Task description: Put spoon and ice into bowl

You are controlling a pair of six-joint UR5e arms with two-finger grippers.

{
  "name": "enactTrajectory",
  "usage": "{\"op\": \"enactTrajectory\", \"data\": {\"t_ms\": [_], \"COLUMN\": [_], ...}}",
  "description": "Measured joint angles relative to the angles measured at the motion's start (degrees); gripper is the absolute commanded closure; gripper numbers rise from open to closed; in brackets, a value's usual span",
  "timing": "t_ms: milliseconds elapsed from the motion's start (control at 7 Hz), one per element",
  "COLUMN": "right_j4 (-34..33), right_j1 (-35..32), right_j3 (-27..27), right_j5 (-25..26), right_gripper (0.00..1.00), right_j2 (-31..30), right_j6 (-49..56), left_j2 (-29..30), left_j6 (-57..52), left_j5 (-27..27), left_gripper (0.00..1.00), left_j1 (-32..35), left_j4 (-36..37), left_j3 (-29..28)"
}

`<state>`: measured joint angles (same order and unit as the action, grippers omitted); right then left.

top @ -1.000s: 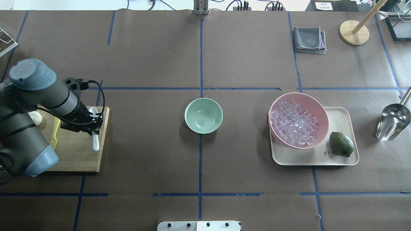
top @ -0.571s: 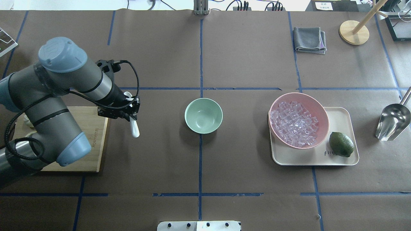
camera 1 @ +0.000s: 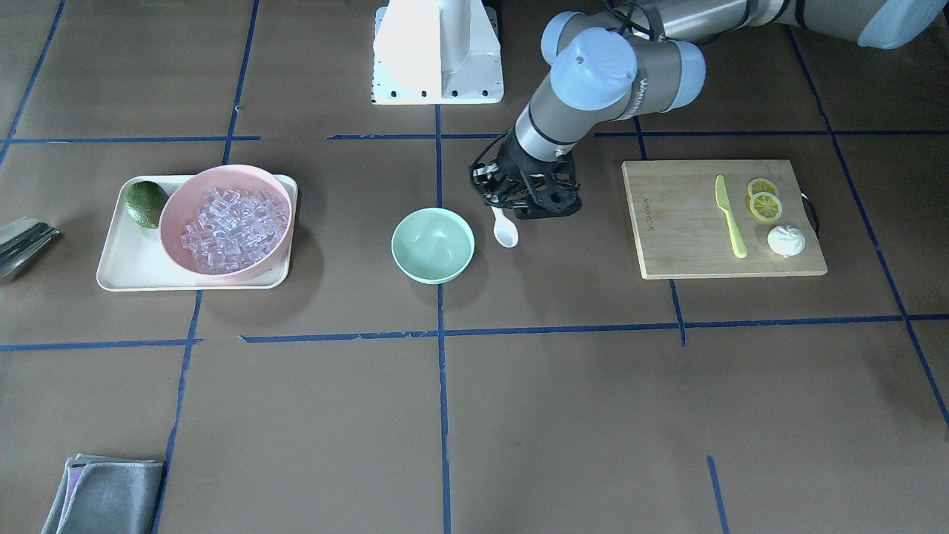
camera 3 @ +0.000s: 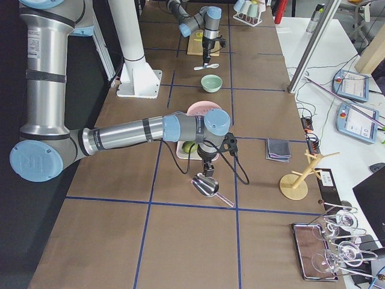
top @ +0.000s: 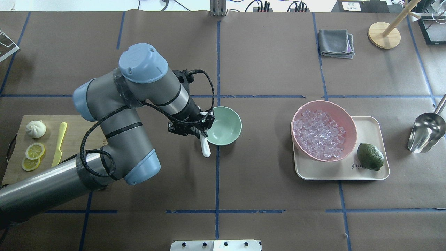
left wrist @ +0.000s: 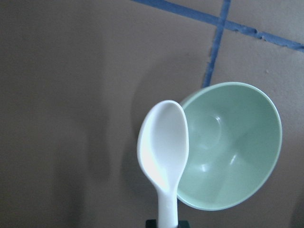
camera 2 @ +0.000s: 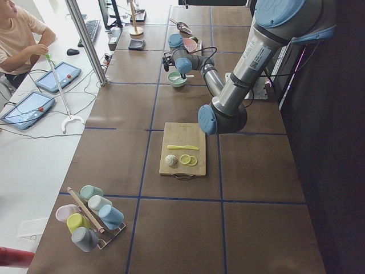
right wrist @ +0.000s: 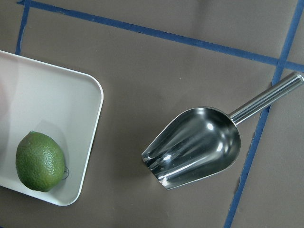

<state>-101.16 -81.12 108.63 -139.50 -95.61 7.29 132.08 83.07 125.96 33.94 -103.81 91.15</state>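
My left gripper (top: 202,133) is shut on the handle of the small white spoon (top: 206,149). It holds the spoon above the table at the left rim of the mint-green bowl (top: 227,124). In the left wrist view the spoon's scoop (left wrist: 164,147) overlaps the rim of the bowl (left wrist: 232,147), which holds nothing. In the front view the spoon (camera 1: 506,234) hangs just beside the bowl (camera 1: 432,246). The ice (top: 318,134), many clear cubes, fills the pink bowl (top: 353,136). My right gripper (camera 3: 206,170) shows in the exterior right view, above a metal scoop (right wrist: 194,147). I cannot tell whether it is open or shut.
The pink bowl and a lime (top: 370,157) sit on a cream tray (top: 369,123) at the right. The metal scoop (top: 425,132) lies right of the tray. A cutting board (camera 1: 689,222) at the left holds a yellow-green knife (camera 1: 730,215), lemon slices and a white bun (camera 1: 785,241).
My left arm has lifted the spoon off the cutting board and carried it right, to the mint-green bowl's left rim. The board's knife, lemon slices and bun are now uncovered.
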Motion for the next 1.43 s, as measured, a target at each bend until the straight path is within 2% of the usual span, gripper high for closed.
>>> {"op": "enactTrajectory", "data": {"t_ms": [286, 429, 571, 714, 857, 1143, 1286, 1429], "right_j4": [0.0, 0.0, 0.0, 0.0, 0.0, 0.0, 0.0, 0.1], "right_j1": [0.0, 0.0, 0.0, 0.0, 0.0, 0.1, 0.9, 3.1], "right_j3": [0.0, 0.0, 0.0, 0.0, 0.0, 0.7, 2.3, 4.2], "right_j5": [-0.6, -1.4, -2.0, -2.3, -2.4, -2.9, -3.3, -3.4], "right_gripper": [0.01, 0.01, 0.01, 0.01, 0.01, 0.01, 0.01, 0.01], "right_j2": [0.1, 0.1, 0.1, 0.1, 0.2, 0.9, 2.0, 4.3], "right_j6": [0.0, -0.1, -0.1, -0.1, -0.2, -3.0, -8.5, -16.3], "left_j2": [4.2, 4.9, 5.1, 5.1, 5.1, 5.0, 3.8, 0.3], "left_j6": [1.5, 1.7, 1.7, 1.7, 1.7, 2.4, 3.7, 4.5], "left_j5": [0.0, 0.0, -0.1, -0.1, -0.1, 0.0, 0.2, 0.3], "left_gripper": [0.91, 0.68, 0.51, 0.38, 0.34, 0.34, 0.33, 0.28], "left_j1": [-1.0, -1.4, -1.6, -1.7, -1.7, -0.4, 1.3, 3.3], "left_j4": [-4.3, -5.5, -6.1, -6.4, -6.5, -7.5, -8.0, -8.1], "left_j3": [-6.5, -7.8, -8.3, -8.5, -8.6, -8.1, -6.3, -2.3]}}
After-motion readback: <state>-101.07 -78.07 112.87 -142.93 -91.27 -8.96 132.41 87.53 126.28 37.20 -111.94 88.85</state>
